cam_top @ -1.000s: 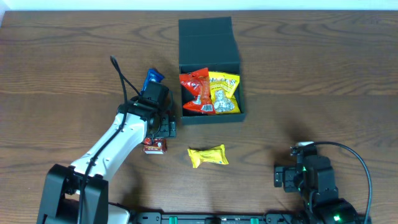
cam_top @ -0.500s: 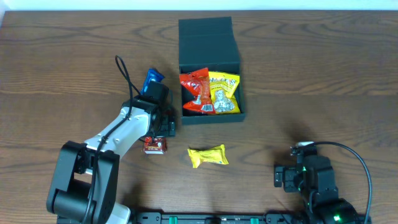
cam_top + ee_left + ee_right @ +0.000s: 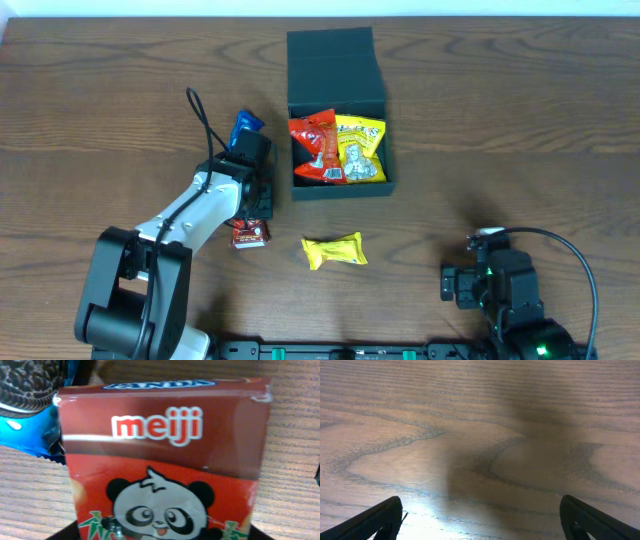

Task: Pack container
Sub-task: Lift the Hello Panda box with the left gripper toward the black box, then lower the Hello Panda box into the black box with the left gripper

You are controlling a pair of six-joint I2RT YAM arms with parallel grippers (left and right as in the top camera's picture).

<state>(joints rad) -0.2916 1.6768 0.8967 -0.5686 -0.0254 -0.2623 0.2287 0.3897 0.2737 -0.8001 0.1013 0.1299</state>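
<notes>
One red meiji box (image 3: 165,460) beneath the left gripper (image 3: 257,203), grip impossible to judge. Right gripper (image 3: 482,521) spread wide above the table (image 3: 480,430).

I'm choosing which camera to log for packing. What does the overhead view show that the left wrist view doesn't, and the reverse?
Only overhead: the container holding a red packet and a yellow packet, plus a loose yellow packet on the table. Only left wrist: the meiji lettering and panda face on the red box. Both: that red box, the blue packet beside it, and the wooden table.
</notes>
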